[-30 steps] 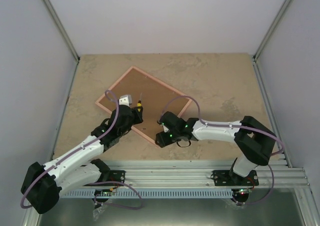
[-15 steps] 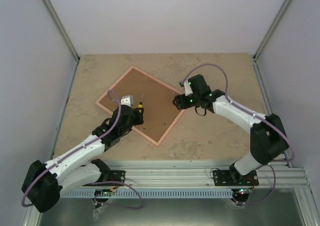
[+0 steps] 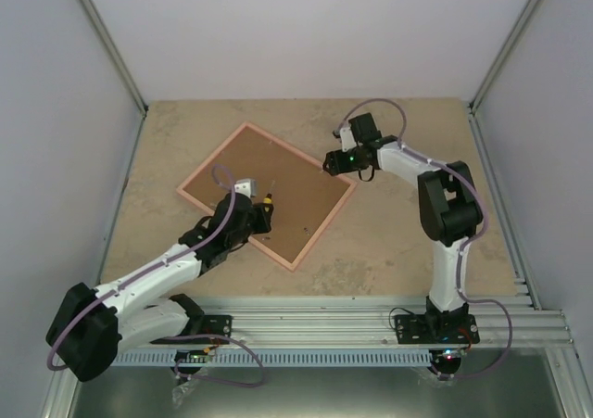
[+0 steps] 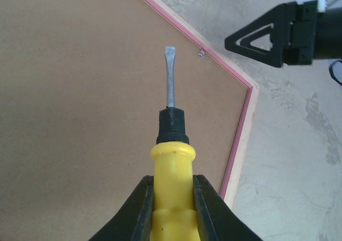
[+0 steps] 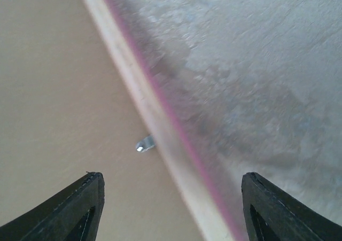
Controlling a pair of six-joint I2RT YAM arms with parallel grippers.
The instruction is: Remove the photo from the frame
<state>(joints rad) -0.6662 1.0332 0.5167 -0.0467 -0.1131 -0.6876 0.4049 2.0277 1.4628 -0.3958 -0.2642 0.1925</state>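
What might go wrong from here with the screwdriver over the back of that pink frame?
The yellow-handled flat screwdriver in the left fingers sits short of the small metal tab; its tip may gouge the brown fibreboard back.
The right fingers stand open over the edge of the thin pink picture frame, gripping nothing, so prying could slide the frame.

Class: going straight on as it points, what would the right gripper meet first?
Probably the rim of the thin pink rectangular picture frame, beside a small metal tab; the open right gripper aims there.
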